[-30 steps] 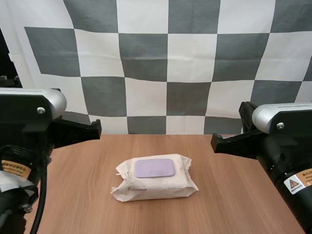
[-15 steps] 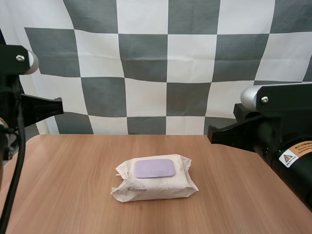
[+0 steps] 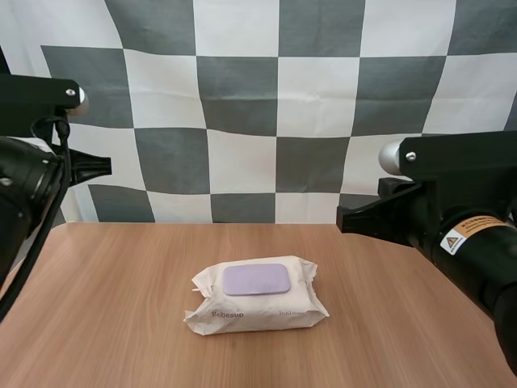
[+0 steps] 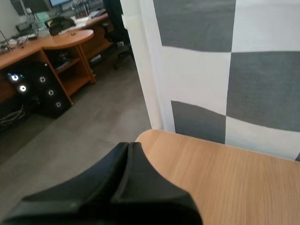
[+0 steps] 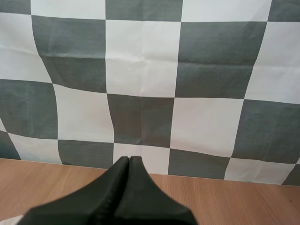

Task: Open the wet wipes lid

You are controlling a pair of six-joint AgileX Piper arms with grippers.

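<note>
Light wood-grain table.

Crinkly plastic wipes pack, wood-grain table

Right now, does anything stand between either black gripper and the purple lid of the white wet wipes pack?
Nothing visible does: the left gripper and right gripper hang to either side, clear of the purple lid.

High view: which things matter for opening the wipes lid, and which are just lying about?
For the job: wet wipes pack, its purple lid, left gripper, right gripper, both shut.
Just there: wooden table.
</note>
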